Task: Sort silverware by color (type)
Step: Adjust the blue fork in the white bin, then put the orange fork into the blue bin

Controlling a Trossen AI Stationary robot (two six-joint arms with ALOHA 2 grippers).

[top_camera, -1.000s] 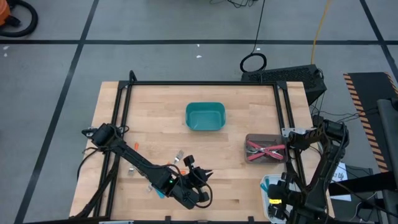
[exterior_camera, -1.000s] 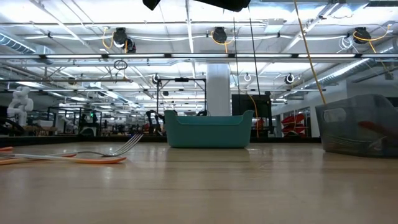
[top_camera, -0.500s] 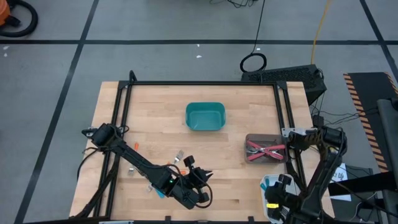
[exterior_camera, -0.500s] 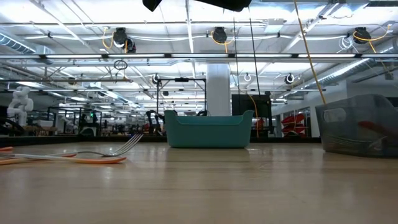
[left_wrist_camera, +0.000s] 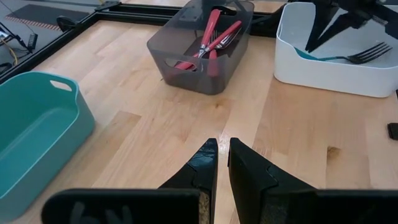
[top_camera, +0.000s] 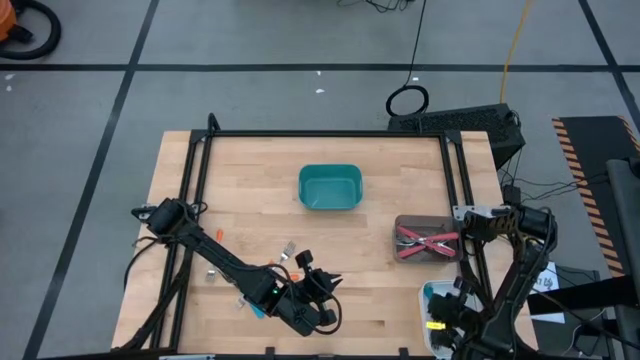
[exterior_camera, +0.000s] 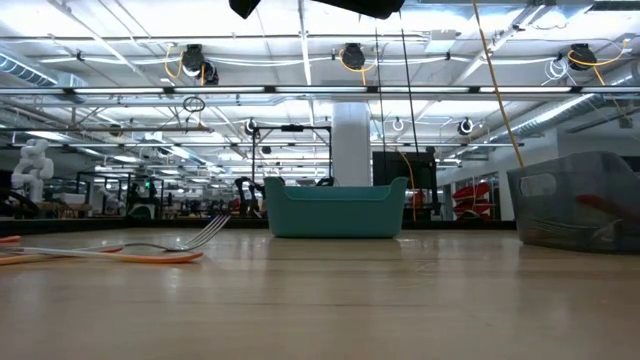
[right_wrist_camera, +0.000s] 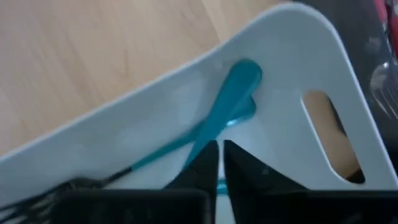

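Note:
Several loose forks [top_camera: 287,252] lie on the table at the near left; in the low view their orange handles [exterior_camera: 110,256] rest flat on the wood. Red-handled forks [left_wrist_camera: 208,37] lie in a grey bin [top_camera: 427,240]. Teal-handled forks [right_wrist_camera: 227,102] lie in a white bin [left_wrist_camera: 329,71] at the near right. My right gripper [right_wrist_camera: 219,155] hangs shut inside that white bin, pointing steeply down, just above the teal handles. My left gripper [left_wrist_camera: 222,155] hovers over bare wood near the table's front edge, shut, nothing between its fingers. My right gripper stands with its shut fingertips right over a teal fork handle [right_wrist_camera: 208,134] that lies on the white bin's floor. Whether the fingers touch it I cannot tell, since the fingers themselves cover the spot.
A teal bin [top_camera: 330,187] stands at the far middle of the table. A black frame [top_camera: 320,134] runs round the table's edges. Bare wood lies between the teal bin, the grey bin and my left gripper [top_camera: 330,305].
My right arm has sunk a little over the white bin, its gripper tipping more steeply down. My left arm and the forks on the table have kept still.

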